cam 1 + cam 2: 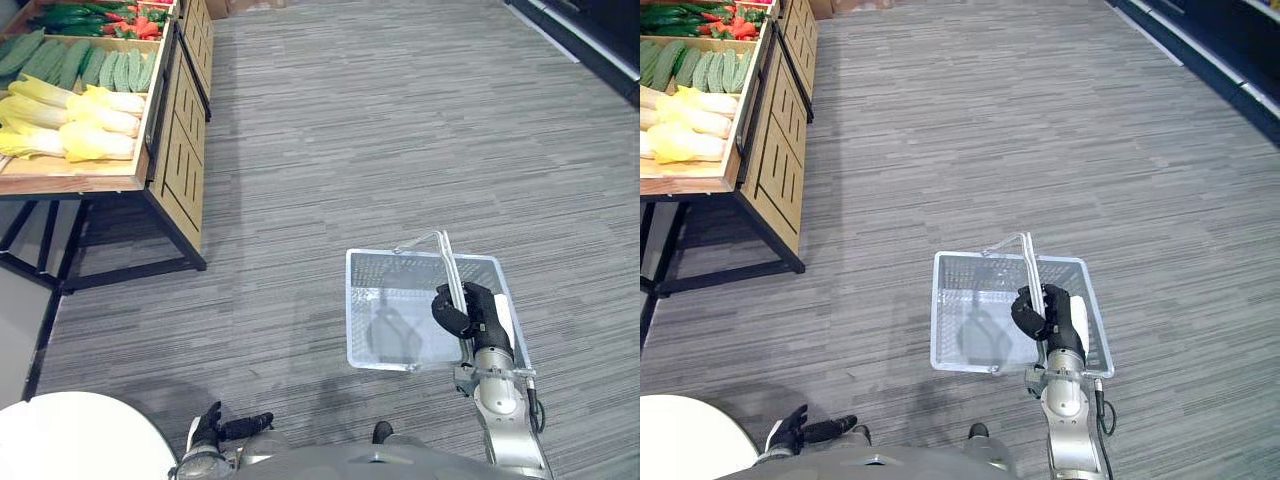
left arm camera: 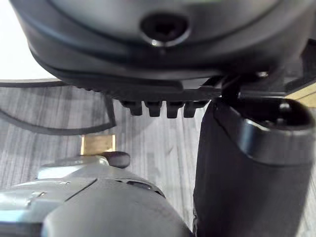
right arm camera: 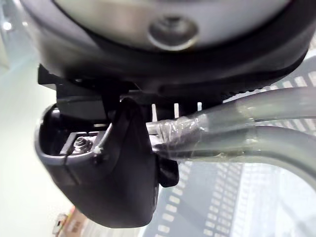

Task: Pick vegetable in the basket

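Note:
My right hand (image 1: 470, 315) is shut on the metal handle (image 1: 447, 258) of a slotted plastic basket (image 1: 352, 310), which hangs low in front of me with nothing in it. The right wrist view shows the thumb (image 3: 116, 173) curled against the taped handle bars (image 3: 247, 129). Vegetables lie on a wooden stand (image 1: 170, 130) at the far left: pale yellow cabbages (image 1: 70, 125), green cucumbers (image 1: 85, 65) and red peppers (image 1: 135, 22). Down at the lower left, my left hand (image 1: 212, 430) hangs open and holds nothing, far from the stand.
The stand rests on a black metal frame (image 1: 70, 275) with slatted wooden sides. A white round surface (image 1: 70, 435) sits at the lower left corner. Dark shelving (image 1: 590, 40) runs along the far right. Grey carpet lies between me and the stand.

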`<state>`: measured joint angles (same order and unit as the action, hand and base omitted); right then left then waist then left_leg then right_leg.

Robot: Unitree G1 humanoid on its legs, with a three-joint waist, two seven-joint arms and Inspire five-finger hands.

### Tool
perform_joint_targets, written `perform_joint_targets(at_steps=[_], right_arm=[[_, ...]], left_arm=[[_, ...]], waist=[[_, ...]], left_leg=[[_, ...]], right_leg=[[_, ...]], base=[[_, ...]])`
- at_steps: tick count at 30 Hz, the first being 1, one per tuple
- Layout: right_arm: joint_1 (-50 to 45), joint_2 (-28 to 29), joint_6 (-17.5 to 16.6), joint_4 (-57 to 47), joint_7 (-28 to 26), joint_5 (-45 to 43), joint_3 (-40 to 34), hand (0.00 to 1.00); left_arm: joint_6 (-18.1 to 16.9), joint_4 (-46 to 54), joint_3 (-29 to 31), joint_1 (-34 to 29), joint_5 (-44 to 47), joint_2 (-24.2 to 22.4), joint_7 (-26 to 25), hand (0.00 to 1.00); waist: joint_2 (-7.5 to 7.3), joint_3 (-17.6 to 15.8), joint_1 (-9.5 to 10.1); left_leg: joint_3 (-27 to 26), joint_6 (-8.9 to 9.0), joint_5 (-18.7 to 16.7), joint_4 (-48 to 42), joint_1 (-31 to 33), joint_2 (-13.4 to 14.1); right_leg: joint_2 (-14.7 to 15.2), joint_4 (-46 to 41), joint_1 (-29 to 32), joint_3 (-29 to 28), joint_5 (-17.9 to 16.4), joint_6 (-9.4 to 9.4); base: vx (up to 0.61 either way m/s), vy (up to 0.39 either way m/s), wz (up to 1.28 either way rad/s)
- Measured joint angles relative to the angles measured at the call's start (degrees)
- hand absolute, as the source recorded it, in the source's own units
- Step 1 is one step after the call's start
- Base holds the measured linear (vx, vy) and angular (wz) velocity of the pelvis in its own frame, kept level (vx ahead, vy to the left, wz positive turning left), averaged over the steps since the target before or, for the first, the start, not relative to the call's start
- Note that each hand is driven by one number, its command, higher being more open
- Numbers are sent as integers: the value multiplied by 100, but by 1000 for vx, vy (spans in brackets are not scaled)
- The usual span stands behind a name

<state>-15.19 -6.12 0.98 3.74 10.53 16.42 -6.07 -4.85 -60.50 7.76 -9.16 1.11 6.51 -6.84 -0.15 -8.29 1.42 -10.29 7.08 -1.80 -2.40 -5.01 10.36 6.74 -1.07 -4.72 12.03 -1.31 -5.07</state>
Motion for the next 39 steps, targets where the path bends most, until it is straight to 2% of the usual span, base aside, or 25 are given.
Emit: perform_joint_targets(at_steps=[11,21,36,39], right_arm=[[-5,3,0,61,-46,-124,282,0],[-4,4,0,61,-57,-125,342,0],[4,7,0,59,-58,-115,514,0],[21,7,1,60,-60,-114,559,0]], left_arm=[[-1,-2,206,-41,2,19,-15,100],[0,28,244,-34,0,27,-19,100],[3,26,269,-42,6,44,-21,100],[5,25,268,-42,7,48,-20,100]], waist=[[-182,79,41],[-235,87,132],[-299,88,156],[-304,78,155]], left_leg=[[-51,-26,-38,164,-39,-44],[-13,-72,-84,151,-55,-66],[-43,-65,-156,137,-139,-80],[-38,-69,-264,-11,-133,-85]], right_leg=[[6,-94,218,-252,120,-27],[14,-150,259,-303,122,-30],[20,-194,258,-409,117,-36],[62,-438,311,-408,14,-119]], base=[[-84,14,-8],[11,3,-3],[-8,5,-4],[0,0,0]])
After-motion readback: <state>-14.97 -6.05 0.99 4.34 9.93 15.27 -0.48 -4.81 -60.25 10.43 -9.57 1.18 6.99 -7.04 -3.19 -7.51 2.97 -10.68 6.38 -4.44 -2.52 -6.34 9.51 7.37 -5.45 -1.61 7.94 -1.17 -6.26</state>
